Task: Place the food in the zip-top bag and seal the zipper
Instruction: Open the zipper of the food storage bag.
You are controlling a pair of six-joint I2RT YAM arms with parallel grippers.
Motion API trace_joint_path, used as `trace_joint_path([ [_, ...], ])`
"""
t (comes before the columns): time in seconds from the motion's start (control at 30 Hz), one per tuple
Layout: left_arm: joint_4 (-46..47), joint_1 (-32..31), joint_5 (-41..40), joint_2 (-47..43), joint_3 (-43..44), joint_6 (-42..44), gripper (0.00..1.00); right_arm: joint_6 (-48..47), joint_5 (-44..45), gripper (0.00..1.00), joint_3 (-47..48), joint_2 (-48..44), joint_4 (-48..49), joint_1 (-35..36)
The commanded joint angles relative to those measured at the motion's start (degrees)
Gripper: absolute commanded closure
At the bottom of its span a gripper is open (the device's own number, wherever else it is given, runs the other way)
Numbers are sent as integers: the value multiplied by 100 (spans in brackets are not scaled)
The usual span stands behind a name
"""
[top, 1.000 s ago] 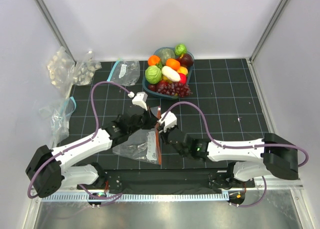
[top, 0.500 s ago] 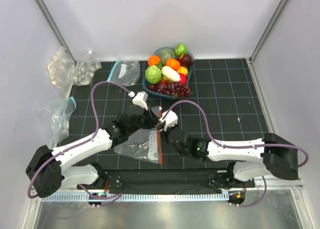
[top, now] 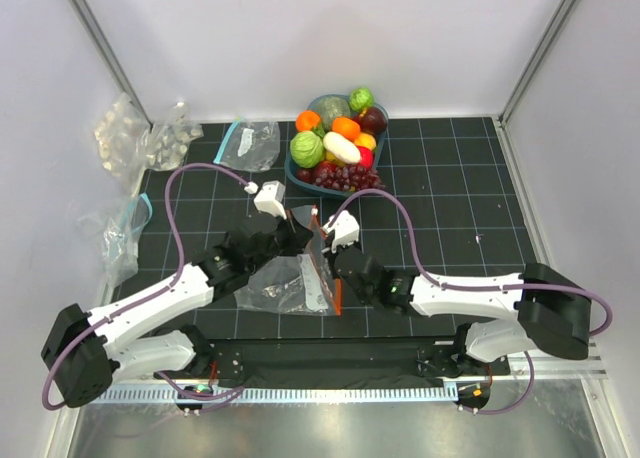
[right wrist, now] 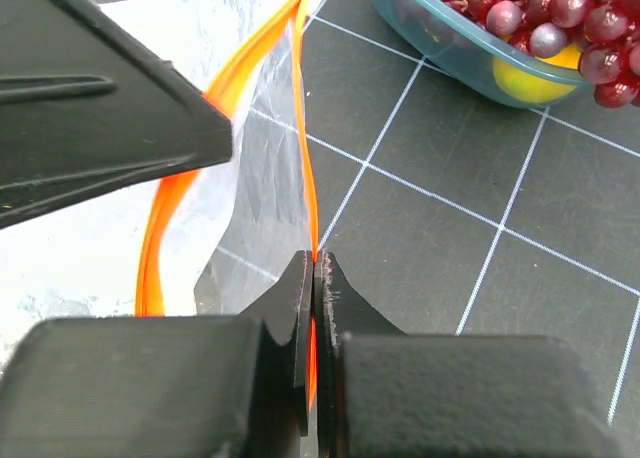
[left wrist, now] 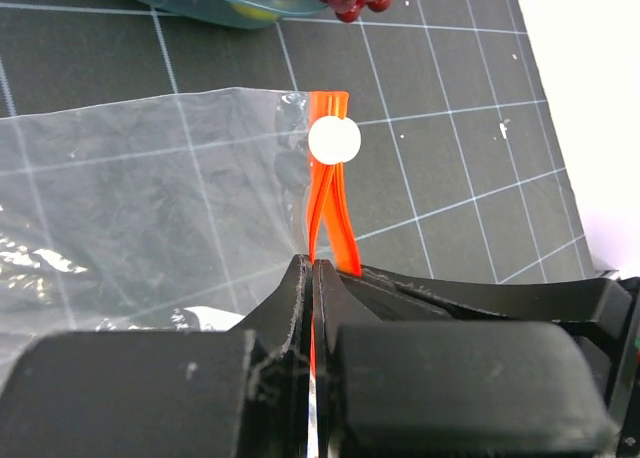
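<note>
The clear zip-top bag [top: 283, 284] lies on the black grid mat between my two arms. Its orange-red zipper [top: 328, 274] is lifted and its two sides are spread apart. My left gripper [top: 304, 240] is shut on one side of the zipper [left wrist: 335, 218], below the white slider [left wrist: 334, 140]. My right gripper [top: 334, 262] is shut on the other side of the zipper [right wrist: 308, 168]. The food [top: 338, 141], cabbage, oranges, white vegetable, apple and purple grapes [right wrist: 540, 18], is piled in a teal bowl [top: 292, 168] at the back. None of it is in the bag.
A clear bag with a teal strip [top: 250, 142] lies left of the bowl. Crumpled clear bags [top: 135, 136] sit at the back left, another [top: 116, 240] at the left edge. White walls enclose the mat. The bowl's rim [right wrist: 440, 53] is close beyond the right gripper.
Both grippers have moved a little farther from the arm bases with the zipper. The bag has slid along, and the strip's two sides stand wider apart.
</note>
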Motion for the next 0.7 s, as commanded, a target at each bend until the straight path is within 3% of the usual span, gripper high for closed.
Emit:
trace_joint_path([
  [0.0, -33, -2, -159, -105, 97, 123, 100, 136, 52, 99, 179, -125, 59, -25],
  [0.07, -103, -11, -89, -26, 176, 193, 99, 144, 52, 99, 153, -178, 33, -51],
  [0.17, -296, -116, -35, 238, 431, 342, 78, 197, 78, 99, 92, -318, 33, -86],
  [0.4, -666, -749, -739, 835, 897, 563, 55, 188, -97, 99, -128, -679, 226, -86],
  [0.53, -675, -846, -774, 1099, 1011, 563, 50, 180, -107, 99, -154, -732, 235, -86],
  [0.67, -683, -872, -923, 1170, 1011, 580, 53, 215, -1, 99, -242, -907, 288, -78],
])
